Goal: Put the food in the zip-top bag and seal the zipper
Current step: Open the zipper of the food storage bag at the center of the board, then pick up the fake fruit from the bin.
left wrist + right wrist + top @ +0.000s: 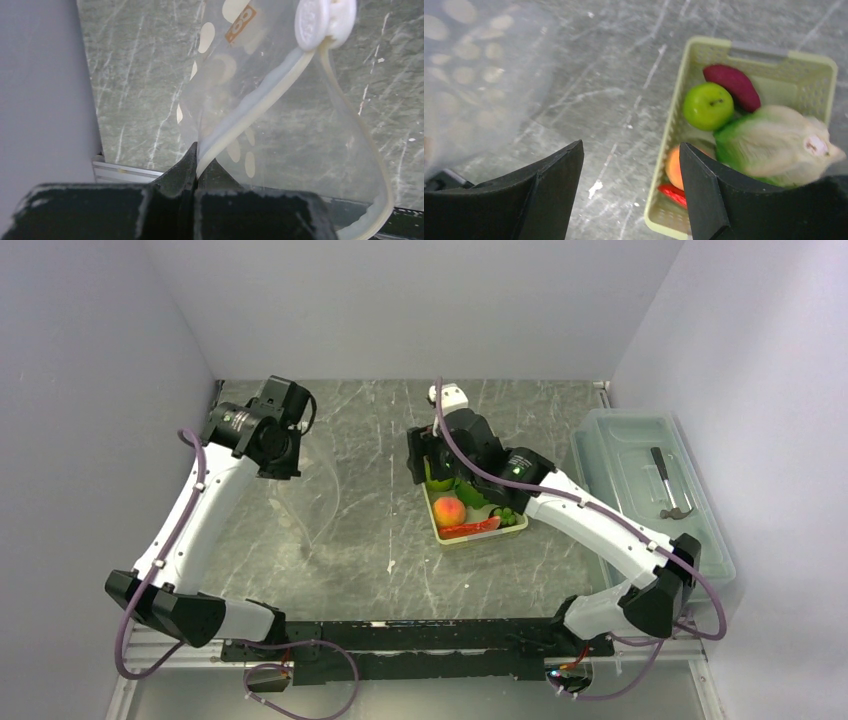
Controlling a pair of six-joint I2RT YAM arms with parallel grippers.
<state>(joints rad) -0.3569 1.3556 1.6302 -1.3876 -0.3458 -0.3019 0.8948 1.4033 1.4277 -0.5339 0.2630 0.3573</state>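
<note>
Zipper, a whitish strip, shows clearly only in the left wrist view, pinched in the left gripper; right gripper hangs spread, perforated basket at its two o'clock.

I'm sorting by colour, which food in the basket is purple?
The oblong purple piece beside the round green fruit; the others are green, orange or red.

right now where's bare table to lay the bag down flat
Bare table lies between the hanging bag and the basket, running toward the near edge. Crowded: right side, where the basket, right gripper and lidded box sit.
</note>
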